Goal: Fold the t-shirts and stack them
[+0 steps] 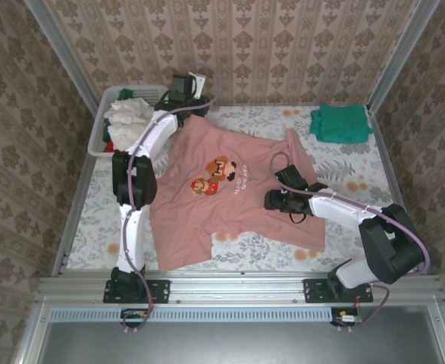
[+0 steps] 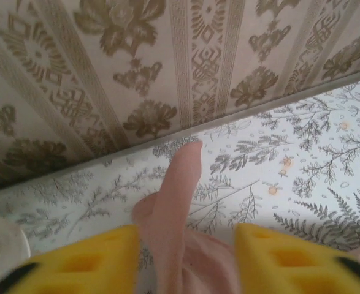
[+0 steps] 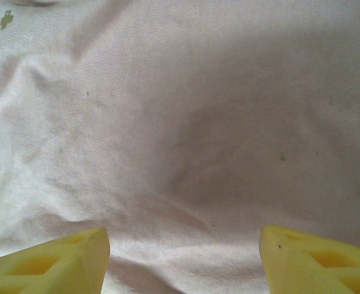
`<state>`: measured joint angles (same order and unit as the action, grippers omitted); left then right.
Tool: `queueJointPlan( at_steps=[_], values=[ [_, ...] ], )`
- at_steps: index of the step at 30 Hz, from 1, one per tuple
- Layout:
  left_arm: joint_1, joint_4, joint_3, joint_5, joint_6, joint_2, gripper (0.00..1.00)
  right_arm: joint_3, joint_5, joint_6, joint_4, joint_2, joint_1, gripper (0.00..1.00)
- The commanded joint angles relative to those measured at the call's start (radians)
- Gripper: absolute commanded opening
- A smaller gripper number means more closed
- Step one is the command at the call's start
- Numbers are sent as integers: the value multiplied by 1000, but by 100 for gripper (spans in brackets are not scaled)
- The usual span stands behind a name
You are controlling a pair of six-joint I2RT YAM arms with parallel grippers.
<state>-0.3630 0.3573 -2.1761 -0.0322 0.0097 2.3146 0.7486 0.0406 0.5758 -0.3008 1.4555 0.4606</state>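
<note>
Pink t-shirt bunches between the parted left end effector (its wrist view); right end effector also open.

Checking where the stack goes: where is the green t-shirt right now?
In the top view, the green t-shirt lies folded at the table's far right corner, just beyond the spread pink t-shirt.

Overhead camera looks down; both wrist cameras sit close above pink t-shirt.
</note>
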Motion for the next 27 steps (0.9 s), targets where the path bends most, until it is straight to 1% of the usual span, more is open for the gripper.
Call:
queueJointPlan(
  at_steps=[1, 2, 3, 5, 8, 11, 14, 15, 16, 17, 19, 21, 22, 23, 24, 26, 27],
  values=[
    [-9, 111, -105, 89, 36, 119, 85, 12, 27, -12, 6, 19, -8, 68],
    [-7, 164, -143, 113, 19, 143, 99, 18, 33, -15, 6, 25, -12, 68],
    [-5, 200, -158, 120, 13, 153, 100, 27, 34, -17, 3, 38, -23, 68],
    [-2, 206, -107, 140, 6, 115, 100, 63, 27, -27, -18, 77, -49, 67],
    [5, 177, 45, 184, -22, -13, 100, 129, 64, -48, -61, 142, -68, 67],
    [5, 162, 251, 177, -62, -173, 100, 165, 56, -43, -64, 202, -91, 67],
    [-11, 112, 526, 165, -115, -347, 100, 186, 55, -32, -83, 249, -137, 66],
    [-15, 101, 624, 148, -145, -405, 100, 195, 61, -23, -105, 262, -163, 65],
    [-20, 90, 720, 129, -175, -456, 100, 191, 18, -22, -101, 258, -190, 64],
    [-29, 75, 801, 122, -202, -498, 100, 178, -3, -1, -96, 242, -211, 61],
    [-53, 33, 980, 99, -259, -597, 100, 159, 20, 26, -99, 204, -218, 61],
    [-82, -9, 1112, 66, -298, -666, 100, 153, 18, 37, -113, 184, -220, 61],
    [-86, -11, 1160, 61, -309, -691, 100, 153, 19, 38, -124, 178, -221, 61],
    [-126, -5, 1194, 64, -316, -705, 100, 155, 24, 36, -136, 172, -227, 61],
    [-145, 13, 1225, 83, -320, -718, 100, 156, 31, 36, -146, 158, -232, 61],
    [-163, 42, 1284, 122, -345, -741, 100, 167, 25, 29, -150, 122, -234, 62],
    [-163, 39, 1322, 114, -357, -754, 99, 181, 4, 24, -145, 105, -231, 62]
  ],
)
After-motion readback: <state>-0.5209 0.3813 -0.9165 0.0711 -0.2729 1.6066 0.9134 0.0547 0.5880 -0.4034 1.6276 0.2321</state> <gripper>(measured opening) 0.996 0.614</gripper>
